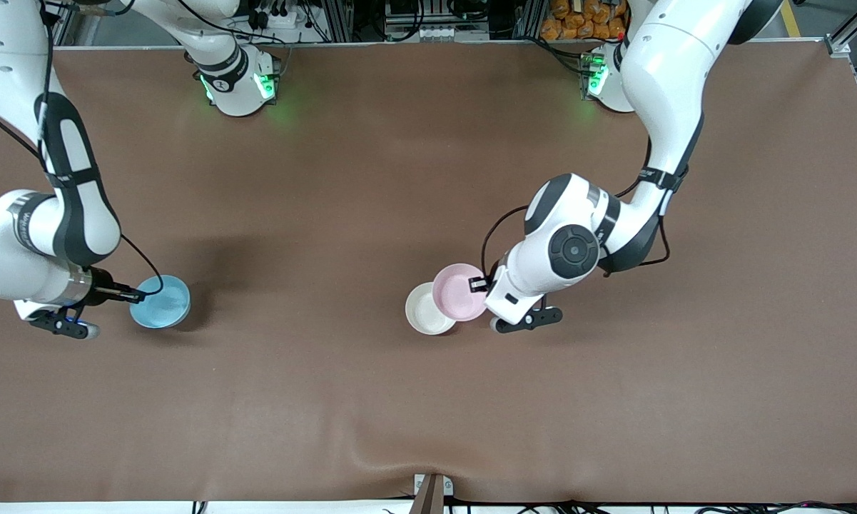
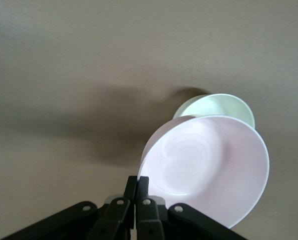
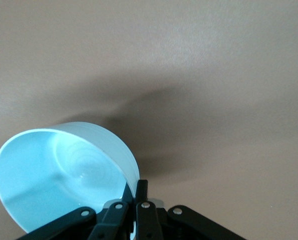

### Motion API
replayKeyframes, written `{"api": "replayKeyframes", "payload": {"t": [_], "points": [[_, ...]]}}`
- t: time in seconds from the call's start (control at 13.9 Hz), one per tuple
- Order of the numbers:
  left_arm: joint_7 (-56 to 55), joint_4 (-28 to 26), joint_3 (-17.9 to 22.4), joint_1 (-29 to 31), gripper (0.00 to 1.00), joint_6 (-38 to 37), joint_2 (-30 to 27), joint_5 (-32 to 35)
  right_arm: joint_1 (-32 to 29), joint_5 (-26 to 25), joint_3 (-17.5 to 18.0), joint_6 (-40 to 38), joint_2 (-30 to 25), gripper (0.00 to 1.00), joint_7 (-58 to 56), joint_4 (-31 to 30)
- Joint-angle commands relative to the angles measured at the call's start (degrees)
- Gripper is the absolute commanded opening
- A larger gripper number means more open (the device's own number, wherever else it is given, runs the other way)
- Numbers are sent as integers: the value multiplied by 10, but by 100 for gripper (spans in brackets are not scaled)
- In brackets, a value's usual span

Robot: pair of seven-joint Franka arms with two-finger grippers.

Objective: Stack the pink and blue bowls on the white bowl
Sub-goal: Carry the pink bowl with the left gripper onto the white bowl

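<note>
My left gripper (image 1: pixel 479 285) is shut on the rim of the pink bowl (image 1: pixel 458 291) and holds it tilted in the air, partly over the white bowl (image 1: pixel 425 311) that sits on the table. In the left wrist view the pink bowl (image 2: pixel 208 167) covers part of the white bowl (image 2: pixel 221 105) and the gripper (image 2: pixel 137 182) pinches its edge. My right gripper (image 1: pixel 133 293) is shut on the rim of the blue bowl (image 1: pixel 163 301) near the right arm's end of the table. In the right wrist view the blue bowl (image 3: pixel 59 175) is tilted at the gripper (image 3: pixel 137 186).
The brown table mat (image 1: pixel 428 400) spreads wide around all three bowls. A small bracket (image 1: pixel 432 492) sits at the table edge nearest the front camera. Both arm bases stand along the edge farthest from it.
</note>
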Motion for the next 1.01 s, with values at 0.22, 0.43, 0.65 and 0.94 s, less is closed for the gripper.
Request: {"api": "replayKeyframes", "payload": {"t": [0.22, 0.43, 0.65, 0.94], "points": [[-54, 38, 75, -99, 0, 52, 48, -6, -8, 6, 9, -3, -44, 0, 1, -12], [-52, 35, 75, -100, 0, 64, 56, -6, -10, 6, 9, -3, -52, 0, 0, -12], [-45, 36, 75, -97, 0, 66, 56, -6, -10, 6, 9, -4, -58, 0, 1, -12], [-46, 36, 75, -99, 0, 87, 60, -8, -11, 7, 9, -18, -65, 0, 1, -11]]}}
